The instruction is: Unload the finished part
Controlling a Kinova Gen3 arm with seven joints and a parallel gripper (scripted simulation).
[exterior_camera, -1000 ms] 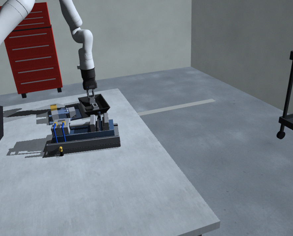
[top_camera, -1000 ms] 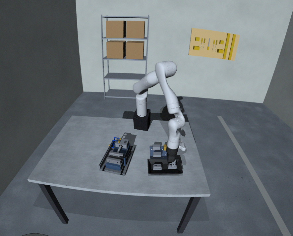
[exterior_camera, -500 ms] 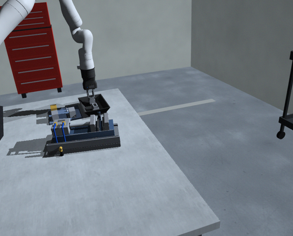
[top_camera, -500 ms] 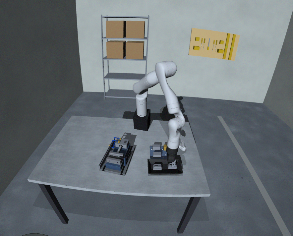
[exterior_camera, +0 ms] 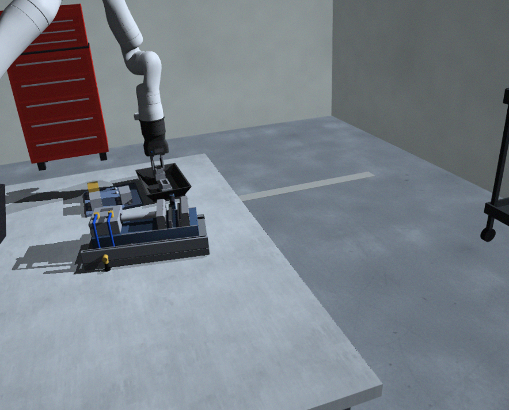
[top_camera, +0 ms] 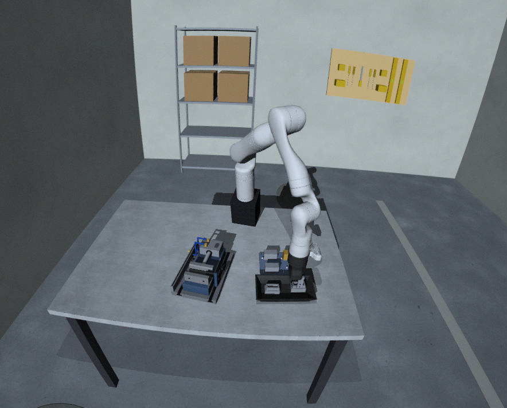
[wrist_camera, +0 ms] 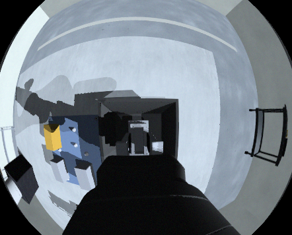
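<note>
Hand (exterior_camera: 159, 170) clamps one finished part (exterior_camera: 162, 181) inside one tray (exterior_camera: 182, 183), beside two vises.

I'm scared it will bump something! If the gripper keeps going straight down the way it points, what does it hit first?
Most likely the floor of the black outfeed tray: the gripper points down into it, shut on the grey part. How close the part is to the floor is unclear.

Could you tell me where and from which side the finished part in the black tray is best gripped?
Across its two opposite side faces, from straight above. The pincer is already shut on the finished part that way inside the outfeed tray: the tray's raised walls block a sideways approach, and a top-down grip probably keeps the part level for laying flat.
</note>
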